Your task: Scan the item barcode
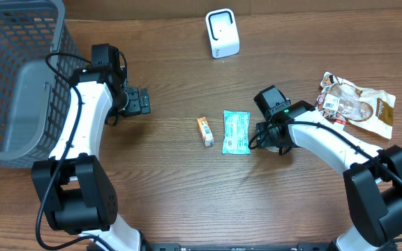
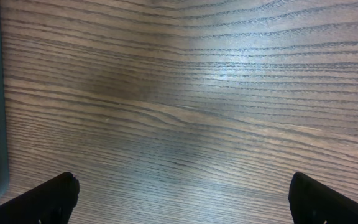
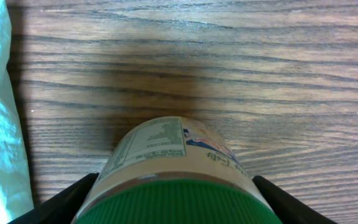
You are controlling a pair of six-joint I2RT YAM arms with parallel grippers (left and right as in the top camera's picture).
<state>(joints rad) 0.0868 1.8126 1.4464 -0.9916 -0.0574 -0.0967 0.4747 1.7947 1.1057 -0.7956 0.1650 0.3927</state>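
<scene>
Green-lidded jar with a printed label (image 3: pixel 166 155): count 1. It sits between the right gripper's (image 3: pixel 176 186) fingers (image 3: pixel 61 199). They flank the ribbed lid closely; actual clamping cannot be told. The jar's long axis runs 6 to 12 o'clock in the right wrist view, lid at 6, labelled body toward 12. From overhead the gripper covers it, just at 3 o'clock of table centre.

Other counts, 1 each:
- white box-shaped scanner (image 1: pixel 222 33), 12 o'clock
- teal plastic packet (image 1: pixel 236 132), centre, just beside the right gripper
- small orange box (image 1: pixel 205 131), at the packet's 9 o'clock
- brown-and-white snack bag (image 1: pixel 358 104), 3 o'clock
- grey mesh basket (image 1: pixel 12 77), 9 o'clock

Left gripper (image 1: pixel 139 101): jaws spread wide, holding nothing, over bare wood.

Surface: dark brown wood-grain table (image 1: pixel 152 181).
</scene>
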